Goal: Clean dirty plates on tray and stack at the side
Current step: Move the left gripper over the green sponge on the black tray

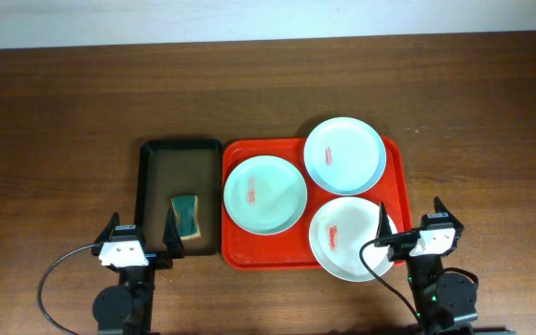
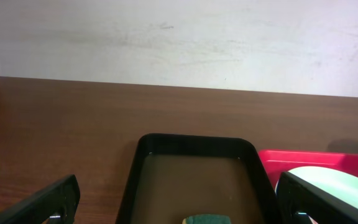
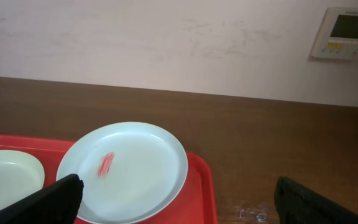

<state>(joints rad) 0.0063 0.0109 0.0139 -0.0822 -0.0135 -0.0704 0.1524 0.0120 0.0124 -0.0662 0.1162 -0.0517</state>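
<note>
Three pale plates lie on the red tray [image 1: 394,160], each with a red smear: one at the back [image 1: 344,154], one on the left [image 1: 265,194], one at the front right [image 1: 350,238]. My left gripper [image 1: 141,231] stands open at the near end of the black tray, its fingers above and to the left of a green sponge [image 2: 207,218]. My right gripper [image 1: 411,219] is open at the red tray's front right corner, with its left finger over the front plate's rim. The right wrist view shows the back plate [image 3: 135,168] ahead and nothing between the fingers.
A narrow black-rimmed tray [image 1: 152,200] sits left of the red tray and holds the green and yellow sponge [image 1: 187,215]. Bare brown tabletop [image 1: 482,140] lies right of the red tray, left of the black tray and behind both. A pale wall runs along the back.
</note>
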